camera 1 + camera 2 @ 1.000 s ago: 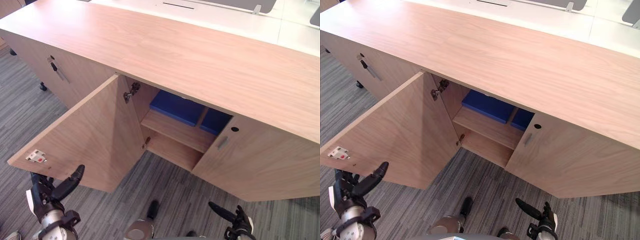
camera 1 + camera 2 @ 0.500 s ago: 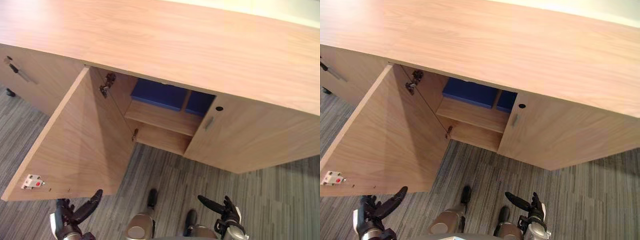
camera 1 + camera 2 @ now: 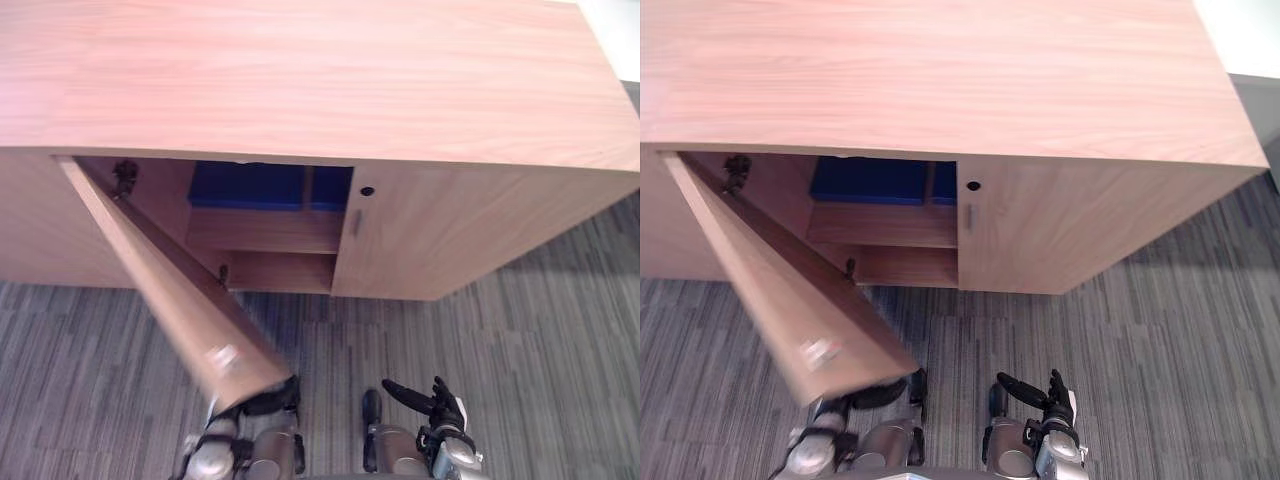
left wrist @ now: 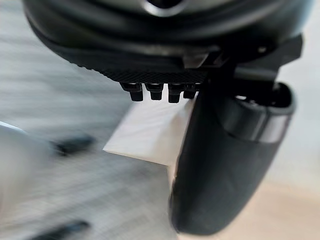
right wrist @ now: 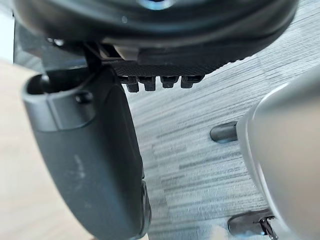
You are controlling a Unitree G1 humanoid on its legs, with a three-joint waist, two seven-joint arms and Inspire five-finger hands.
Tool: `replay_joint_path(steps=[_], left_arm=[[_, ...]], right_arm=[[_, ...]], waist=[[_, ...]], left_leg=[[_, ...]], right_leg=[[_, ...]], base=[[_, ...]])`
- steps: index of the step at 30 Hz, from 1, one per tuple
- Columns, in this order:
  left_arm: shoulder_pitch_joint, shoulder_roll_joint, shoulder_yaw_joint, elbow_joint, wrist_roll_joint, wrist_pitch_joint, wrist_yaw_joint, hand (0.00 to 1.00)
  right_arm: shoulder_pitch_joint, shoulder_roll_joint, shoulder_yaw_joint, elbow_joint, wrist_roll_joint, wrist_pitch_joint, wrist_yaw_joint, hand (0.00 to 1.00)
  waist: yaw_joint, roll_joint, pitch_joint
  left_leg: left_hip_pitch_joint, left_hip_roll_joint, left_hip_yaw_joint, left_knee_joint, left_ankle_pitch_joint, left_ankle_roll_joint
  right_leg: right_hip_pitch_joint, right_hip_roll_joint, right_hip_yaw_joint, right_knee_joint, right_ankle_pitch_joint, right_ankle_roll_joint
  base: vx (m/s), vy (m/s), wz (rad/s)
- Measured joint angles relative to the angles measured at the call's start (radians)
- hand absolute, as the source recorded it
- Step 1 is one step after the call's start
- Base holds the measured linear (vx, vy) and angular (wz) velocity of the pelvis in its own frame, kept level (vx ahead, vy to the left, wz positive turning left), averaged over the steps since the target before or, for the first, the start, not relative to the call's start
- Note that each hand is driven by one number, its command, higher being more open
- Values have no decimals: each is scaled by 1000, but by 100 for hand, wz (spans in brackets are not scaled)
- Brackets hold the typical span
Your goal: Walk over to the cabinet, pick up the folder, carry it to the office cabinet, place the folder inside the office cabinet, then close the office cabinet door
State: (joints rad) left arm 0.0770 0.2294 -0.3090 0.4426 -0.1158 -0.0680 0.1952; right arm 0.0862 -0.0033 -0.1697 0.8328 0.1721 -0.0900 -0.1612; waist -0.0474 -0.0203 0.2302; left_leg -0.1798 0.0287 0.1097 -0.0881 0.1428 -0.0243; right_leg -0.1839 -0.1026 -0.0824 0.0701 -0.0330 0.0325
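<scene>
Folder: the blue folder (image 3: 248,186) lies flat on the upper shelf (image 3: 265,232) inside the office cabinet (image 3: 300,70), at the back, so I take the placing as done.
Door: the left door (image 3: 170,290) stands partly open, its free edge angled out toward me; the right door (image 3: 450,230) is shut.
Left hand: the left hand (image 3: 883,393) is moving fast at the door's free edge, with fingers that look straight and nothing held. I can't quite make out whether it is touching the panel.
Right hand: the right hand (image 3: 428,402) hangs over the carpet (image 3: 540,340), well apart from the cabinet, fingers spread and empty.
Handling, folder: I judge it light, flat and fairly stiff, with smooth covers that may slide. If it needs shifting, I would pinch its near edge.
Handling, door: a rigid hinged panel. I would push with flat fingers on the outer face near the free edge, away from the hinges (image 3: 125,178).
</scene>
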Motion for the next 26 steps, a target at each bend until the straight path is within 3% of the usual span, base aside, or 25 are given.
replay_joint_path(steps=[6, 11, 15, 17, 22, 26], left_arm=[[-255, 37, 8, 4, 66, -1, -2, 100], [-362, 79, 28, 117, 98, -2, -6, 100], [-402, 105, 47, 141, 97, -2, -6, 100], [-378, 98, 50, 104, 95, -4, -7, 100], [-146, 35, 92, -94, 32, -64, -58, 100], [9, 19, 142, -96, -3, -69, -111, 100]], right_arm=[[0, -8, -23, 5, 1, 0, 1, 100], [-3, -29, -25, 13, 1, -3, 3, 100], [-11, -31, -25, 20, 3, -10, 6, 100], [-12, -31, -29, 25, 4, -10, 7, 100], [-12, -36, -68, 33, 3, -7, 6, 100], [-18, -37, -71, 30, 0, 4, 6, 100]], waist=[[-48, 15, 9], [-51, 36, 21], [-53, 37, 22], [-55, 39, 23], [-47, 40, 23], [-41, 41, 22]], left_leg=[[0, 3, 30, 1, -3, 5], [11, 7, 28, 1, -2, 5], [11, 6, 22, 1, -1, 6], [11, 5, 10, 0, 2, 9], [11, -2, -1, 0, 10, 15], [23, 0, -3, -5, 4, 6]], right_leg=[[11, 7, 20, -44, 45, 44], [32, 10, -3, -52, 46, 44], [33, 1, -11, -51, 47, 44], [37, -3, -19, -51, 49, 46], [45, -5, -33, -53, 57, 49], [62, -4, -37, -61, 56, 47]], base=[[112, -21, -17], [80, -24, 6], [-22, 14, 3], [-65, 25, 10], [-72, 28, 9], [-48, 16, 2]])
